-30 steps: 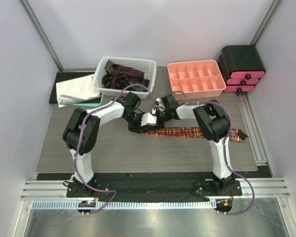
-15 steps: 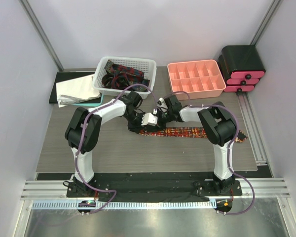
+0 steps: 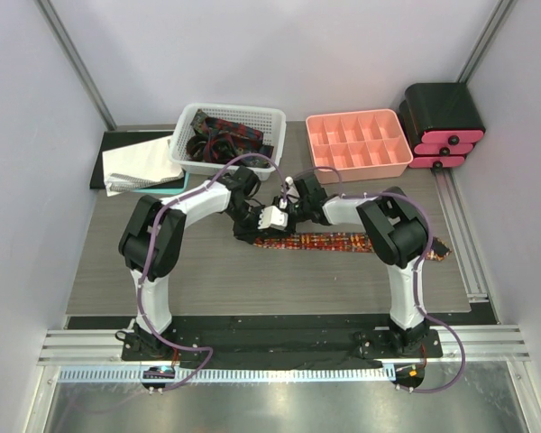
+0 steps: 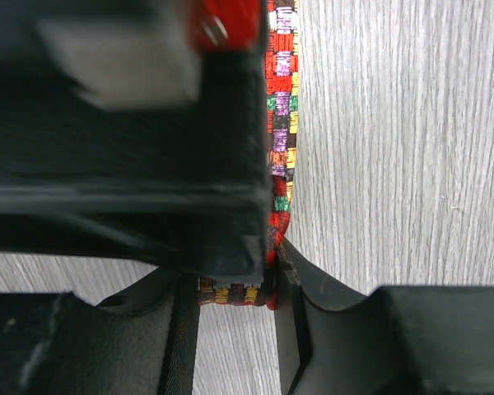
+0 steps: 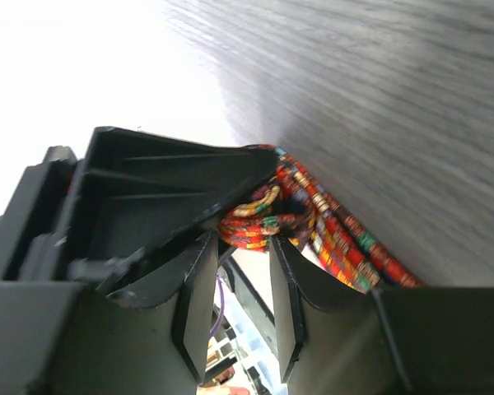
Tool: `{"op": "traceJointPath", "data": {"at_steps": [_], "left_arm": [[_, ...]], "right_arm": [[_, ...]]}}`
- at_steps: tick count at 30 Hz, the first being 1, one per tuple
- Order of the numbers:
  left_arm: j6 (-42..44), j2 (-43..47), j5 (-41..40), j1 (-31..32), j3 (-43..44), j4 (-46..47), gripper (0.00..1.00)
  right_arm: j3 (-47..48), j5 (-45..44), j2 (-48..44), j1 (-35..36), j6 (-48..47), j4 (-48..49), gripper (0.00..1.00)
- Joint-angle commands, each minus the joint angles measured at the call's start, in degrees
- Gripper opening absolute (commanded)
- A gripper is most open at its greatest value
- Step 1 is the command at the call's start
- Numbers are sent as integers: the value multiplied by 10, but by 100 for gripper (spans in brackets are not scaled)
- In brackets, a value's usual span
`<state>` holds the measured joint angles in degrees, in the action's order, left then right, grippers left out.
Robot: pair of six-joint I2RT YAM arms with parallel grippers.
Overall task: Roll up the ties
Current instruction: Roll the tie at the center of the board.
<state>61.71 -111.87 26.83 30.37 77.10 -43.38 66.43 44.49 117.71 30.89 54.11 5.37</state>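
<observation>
Red tie (image 3: 343,242), pinched by left tool (image 4: 235,290), nears the table (image 3: 207,280)'s right edge.

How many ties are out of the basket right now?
1: the red patterned tie lies on the table, one end partly rolled. Other ties sit tangled in the white basket, some possibly hidden.

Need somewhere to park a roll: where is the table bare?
Bare: the strip between the tie and the arm bases, and the left side in front of the cloth. Crowded: mid-table, where left gripper and right gripper meet on the tie, and the back row: basket, tray.
</observation>
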Motion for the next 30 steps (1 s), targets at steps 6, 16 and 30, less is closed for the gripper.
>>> {"op": "traceJointPath", "data": {"at_steps": [6,16,30], "left_arm": [[-3,-4,-6,1,9,-18,20],[4,3,-4,-2,8,-20,31],[-37,60,78,-42,-37,45,81]], "right_arm": [[37,-28,23,7,-36,-28,13],[22,-43,14,-22,-77,-89,1],[3,-58,48,-42,-107,-128,1]]}}
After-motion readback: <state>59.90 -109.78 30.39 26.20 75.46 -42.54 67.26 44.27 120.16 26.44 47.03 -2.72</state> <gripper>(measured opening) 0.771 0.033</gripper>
